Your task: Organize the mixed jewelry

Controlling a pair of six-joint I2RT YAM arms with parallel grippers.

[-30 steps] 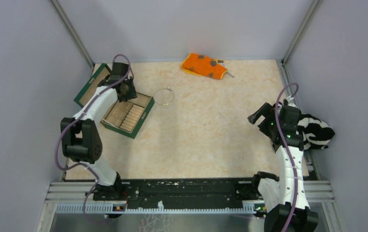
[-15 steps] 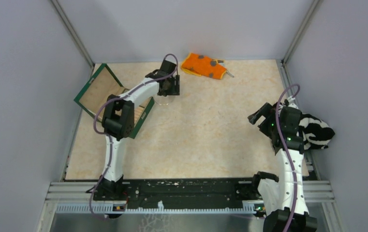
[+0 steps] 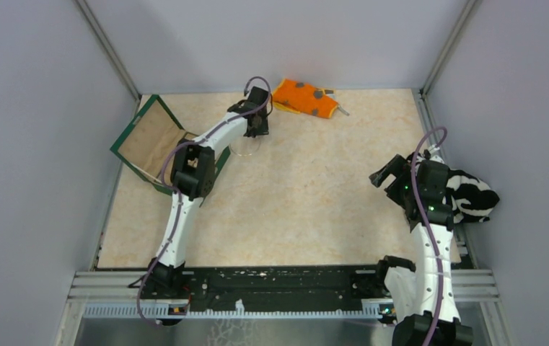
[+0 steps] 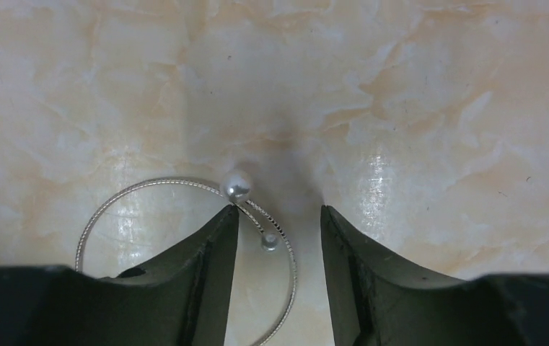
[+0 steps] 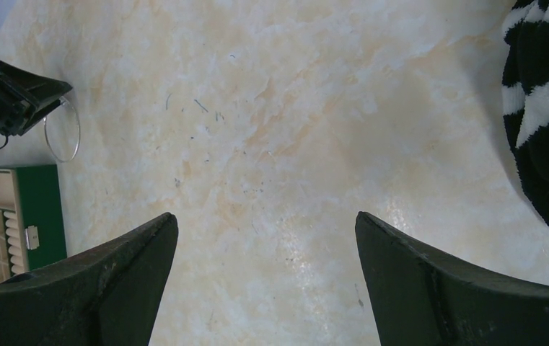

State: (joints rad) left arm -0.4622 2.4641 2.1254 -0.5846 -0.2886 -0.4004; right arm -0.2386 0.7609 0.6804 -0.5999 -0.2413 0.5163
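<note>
Broadly, your workspace is the marbled counter (image 3: 307, 187), and the bulkiest thing on it is the green jewelry box (image 3: 145, 137) at the far-left corner, with its lid thrown open toward the left edge. Your left arm (image 3: 185, 209) stretches from the near edge right across the box, so from above it hides most of the tray. Next in size is the black-and-white striped cloth (image 3: 473, 196), heaped against the right edge just beside your right arm. The orange grey-spotted cloth (image 3: 304, 97) lies along the far edge, near your left wrist but apart from it. Your right gripper (image 5: 265, 216) hangs over bare counter by the right edge with its fingers spread wide, nothing between them and the striped cloth off to its right. Your left gripper (image 4: 278, 213) is low over the wire bangle (image 4: 157, 182), which lies flat on the counter near the far edge, between the box and the orange cloth. Its fingers are parted by a narrow gap. The left fingertip (image 4: 221, 231) covers part of the hoop, and the wire runs on through the gap. You cannot tell whether either finger touches it. The larger pearl (image 4: 237, 186) sits just beyond the left fingertip, and the smaller pearl (image 4: 269, 242) lies in the gap between the fingers.
</note>
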